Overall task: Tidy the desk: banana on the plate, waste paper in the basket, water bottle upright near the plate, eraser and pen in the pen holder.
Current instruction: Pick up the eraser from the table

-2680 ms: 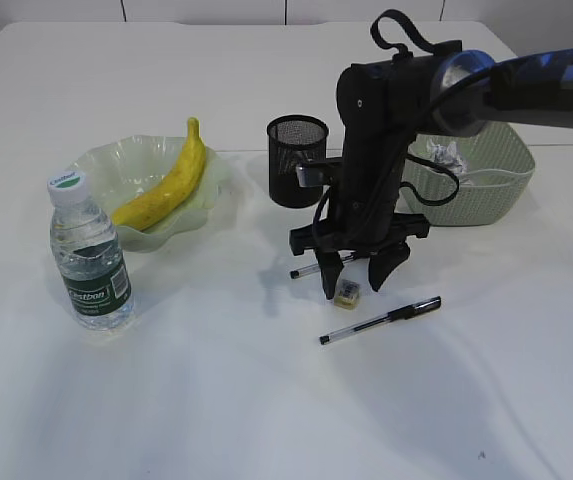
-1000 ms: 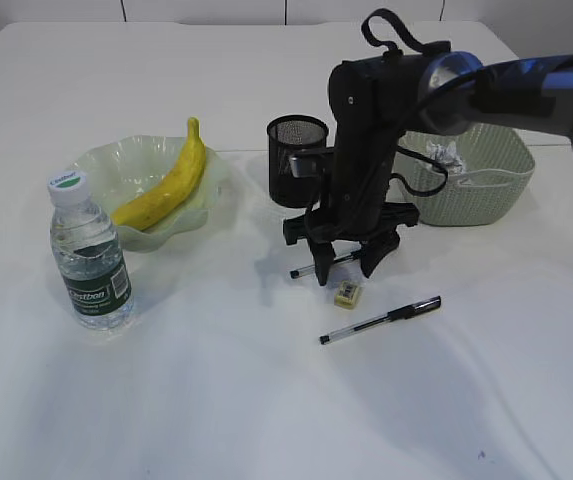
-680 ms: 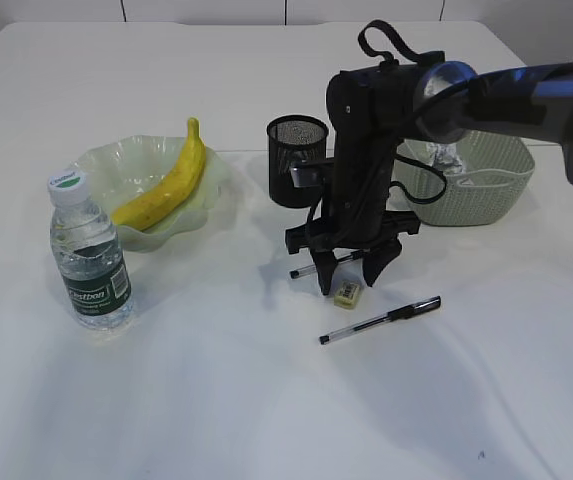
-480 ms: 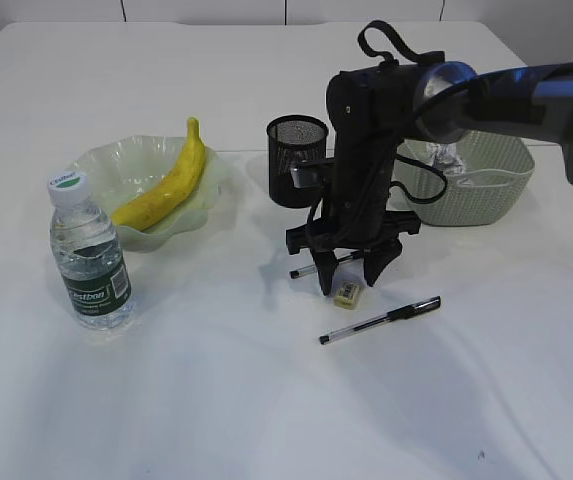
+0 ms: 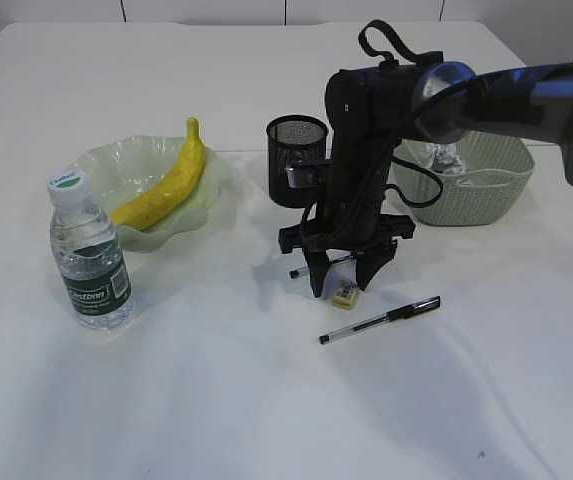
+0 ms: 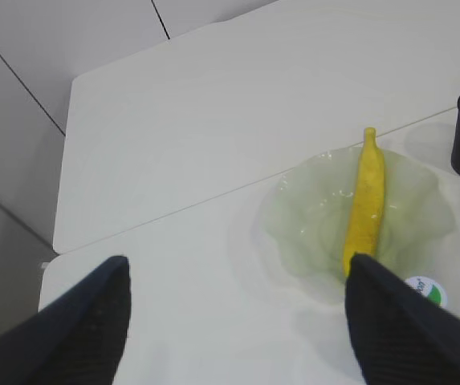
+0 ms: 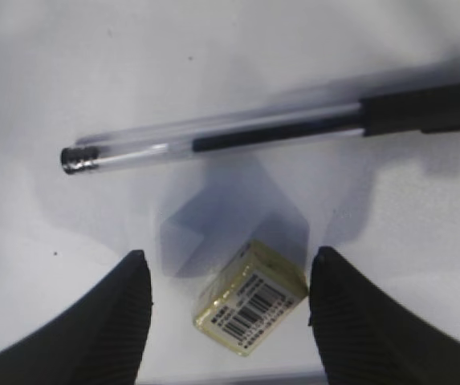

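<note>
The white desk point(image 5: 216, 400) carries everything. At mid-desk the black right gripper point(image 5: 341, 283) hangs jaws spread, empty, straddling the small yellow barcoded eraser point(image 7: 251, 308), seemingly lined up to pinch it for the black mesh pen holder point(image 5: 296, 160) behind. The left gripper point(image 6: 238, 321), raised, gapes empty.

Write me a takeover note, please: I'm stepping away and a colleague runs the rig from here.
Right tool: open, jaws either side of the eraser on the table, holding nothing.
Left tool: open, empty, raised off to the side.
Done: banana on the plate; water bottle upright beside it; waste paper in the basket.
Left: eraser and two pens into the pen holder. One pen lies in front of the eraser, the second pen just behind it, partly under the right arm.
</note>
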Tool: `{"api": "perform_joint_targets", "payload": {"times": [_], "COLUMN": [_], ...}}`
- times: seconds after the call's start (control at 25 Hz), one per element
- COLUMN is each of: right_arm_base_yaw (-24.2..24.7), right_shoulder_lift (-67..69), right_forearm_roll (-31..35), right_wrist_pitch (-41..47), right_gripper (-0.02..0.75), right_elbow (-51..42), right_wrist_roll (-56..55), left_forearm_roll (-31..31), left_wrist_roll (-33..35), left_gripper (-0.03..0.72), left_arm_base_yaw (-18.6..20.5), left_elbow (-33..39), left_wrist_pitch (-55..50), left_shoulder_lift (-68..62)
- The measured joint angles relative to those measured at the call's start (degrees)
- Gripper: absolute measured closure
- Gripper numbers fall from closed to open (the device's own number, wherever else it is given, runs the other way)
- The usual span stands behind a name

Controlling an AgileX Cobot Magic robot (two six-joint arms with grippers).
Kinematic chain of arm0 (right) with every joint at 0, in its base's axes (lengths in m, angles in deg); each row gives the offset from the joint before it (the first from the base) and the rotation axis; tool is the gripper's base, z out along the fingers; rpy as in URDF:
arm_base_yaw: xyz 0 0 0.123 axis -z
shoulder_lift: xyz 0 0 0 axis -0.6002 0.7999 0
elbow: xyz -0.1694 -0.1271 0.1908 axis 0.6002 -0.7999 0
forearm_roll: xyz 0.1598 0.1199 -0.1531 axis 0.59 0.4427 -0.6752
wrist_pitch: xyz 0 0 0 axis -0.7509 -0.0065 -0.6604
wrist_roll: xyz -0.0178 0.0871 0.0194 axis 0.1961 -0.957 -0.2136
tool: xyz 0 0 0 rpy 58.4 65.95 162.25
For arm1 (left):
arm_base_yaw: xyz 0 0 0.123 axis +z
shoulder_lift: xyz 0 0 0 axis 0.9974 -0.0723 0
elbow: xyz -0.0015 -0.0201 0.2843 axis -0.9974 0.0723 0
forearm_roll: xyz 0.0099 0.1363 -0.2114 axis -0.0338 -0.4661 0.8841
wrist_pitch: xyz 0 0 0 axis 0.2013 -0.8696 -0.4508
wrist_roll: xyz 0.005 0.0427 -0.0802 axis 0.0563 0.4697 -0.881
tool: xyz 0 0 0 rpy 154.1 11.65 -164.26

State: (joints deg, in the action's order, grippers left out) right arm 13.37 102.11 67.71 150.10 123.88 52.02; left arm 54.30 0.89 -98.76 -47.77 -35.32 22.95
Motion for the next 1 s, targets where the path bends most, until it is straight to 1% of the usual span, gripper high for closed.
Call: {"api": "perform_joint_targets", "payload": {"times": [0.72, 1.0], "right_arm_base_yaw": [0.0, 0.0], "right_shoulder_lift": [0.0, 0.0], "right_forearm_roll": [-0.25, 1.57], "right_wrist_pitch": [0.0, 0.0], "right_gripper": [0.284, 0.289], "right_elbow": [0.0, 0.0], "right_wrist_roll": [0.13, 0.23], "left_forearm_roll": [-0.33, -0.33], "left_wrist_roll": [0.0, 0.0], "left_gripper": [0.096, 0.096], "left_arm_base_yaw": [0.0, 0.0], "left_elbow": [0.0, 0.0], "left_wrist_pitch": [0.0, 0.0], "left_shoulder_lift": [0.0, 0.0]}}
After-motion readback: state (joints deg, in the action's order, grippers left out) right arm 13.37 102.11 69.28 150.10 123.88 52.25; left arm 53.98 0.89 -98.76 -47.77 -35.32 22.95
